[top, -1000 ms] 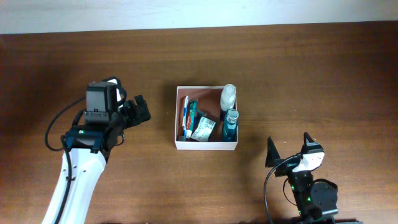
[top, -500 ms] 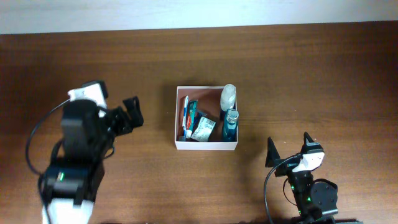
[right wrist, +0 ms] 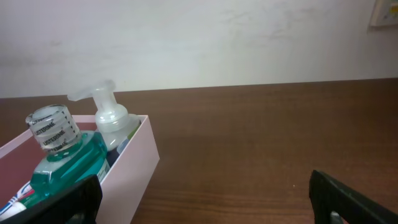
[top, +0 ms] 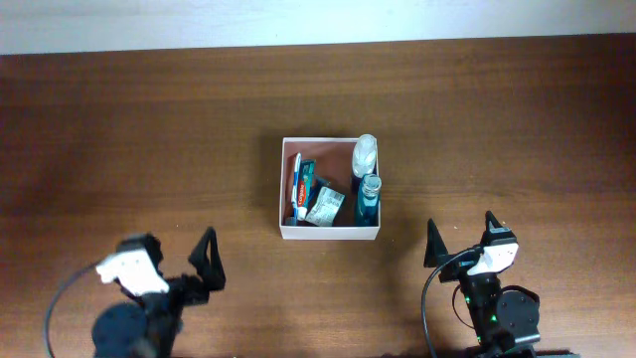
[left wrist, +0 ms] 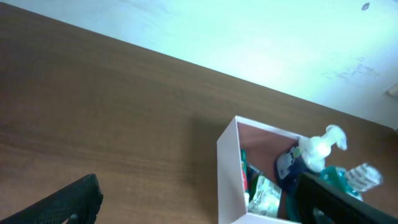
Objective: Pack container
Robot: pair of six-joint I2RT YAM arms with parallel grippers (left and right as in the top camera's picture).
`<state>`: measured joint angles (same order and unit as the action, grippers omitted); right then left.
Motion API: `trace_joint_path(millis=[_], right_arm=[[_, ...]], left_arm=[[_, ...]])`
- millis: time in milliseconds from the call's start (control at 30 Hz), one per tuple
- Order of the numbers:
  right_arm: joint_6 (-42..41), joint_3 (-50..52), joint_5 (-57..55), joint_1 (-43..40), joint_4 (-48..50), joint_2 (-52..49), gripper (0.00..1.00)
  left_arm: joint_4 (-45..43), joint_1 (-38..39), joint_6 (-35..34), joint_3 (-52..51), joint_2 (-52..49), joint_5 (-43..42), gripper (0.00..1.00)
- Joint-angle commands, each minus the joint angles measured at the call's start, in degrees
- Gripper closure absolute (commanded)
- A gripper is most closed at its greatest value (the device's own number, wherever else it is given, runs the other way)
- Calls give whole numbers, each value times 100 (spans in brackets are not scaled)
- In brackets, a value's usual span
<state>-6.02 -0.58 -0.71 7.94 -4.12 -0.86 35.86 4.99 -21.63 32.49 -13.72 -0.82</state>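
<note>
The container (top: 280, 194), a square white-walled box with a reddish-brown inside, stands mid-table. It holds a toothpaste box (top: 299, 184), a sachet (top: 325, 206), a clear pump bottle (top: 365, 154) and a teal mouthwash bottle (top: 369, 199). My left gripper (top: 171, 256) is open and empty at the front left, well clear of the box. My right gripper (top: 463, 239) is open and empty at the front right. The left wrist view shows the container (left wrist: 227, 165) between its wide-spread fingers (left wrist: 65, 204). The right wrist view shows the container (right wrist: 134, 165), the mouthwash (right wrist: 62, 149) and the pump bottle (right wrist: 109, 118).
The brown wooden table (top: 497, 119) ends at a white wall along the far edge. Both arm bases sit at the near edge.
My left arm has pulled back from beside the container's left side to the front left of the table, its gripper still open and empty. The right arm has not moved.
</note>
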Motion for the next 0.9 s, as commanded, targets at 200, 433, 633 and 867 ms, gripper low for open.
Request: trace_joint_path(millis=[200, 433, 633, 867], right_arm=[[2, 26, 11, 31, -26, 66, 2], [2, 26, 11, 31, -24, 66, 1], [2, 26, 11, 31, -26, 66, 2], [2, 26, 11, 31, -26, 66, 2]], left_arm=[[-31, -17, 90, -1102, 1322, 85, 1], [-227, -17, 90, -1569, 1342, 289, 1], [-1908, -17, 173, -2299, 1342, 575, 1], [-3753, -20, 796, -2949, 1342, 422, 0]])
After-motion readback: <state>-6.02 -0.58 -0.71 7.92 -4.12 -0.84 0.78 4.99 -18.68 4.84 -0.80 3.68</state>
